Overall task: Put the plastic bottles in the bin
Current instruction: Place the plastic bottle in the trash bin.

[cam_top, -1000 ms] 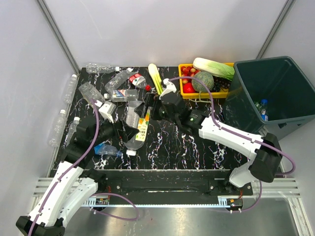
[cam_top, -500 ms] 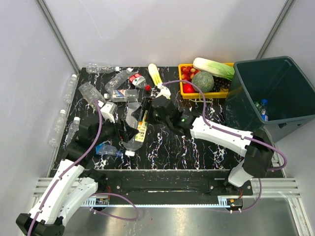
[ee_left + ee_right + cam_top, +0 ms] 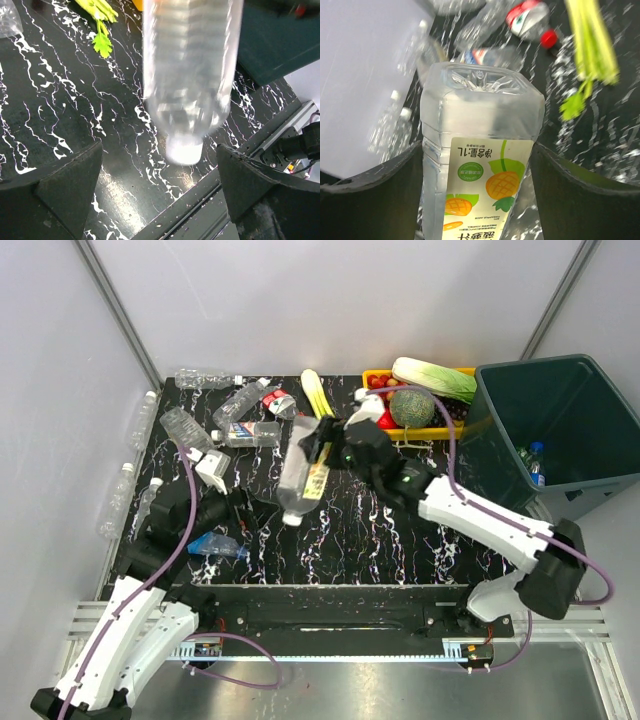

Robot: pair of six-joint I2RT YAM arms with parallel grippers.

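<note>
We are lifting the pineapple bottle (image 3: 481, 150), just taken over from our left gripper, with our right fingers (image 3: 582, 200) gripping it. Our left fingers (image 3: 55, 200) are hanging open, empty. The bin (image 3: 500, 435) is waiting far right.

Bright even light, blurred wrist views

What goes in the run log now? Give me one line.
left gripper: open, empty | right gripper: shut on pineapple-label bottle, cap down | bin: bottle not yet in | next: likely carry to bin
</note>
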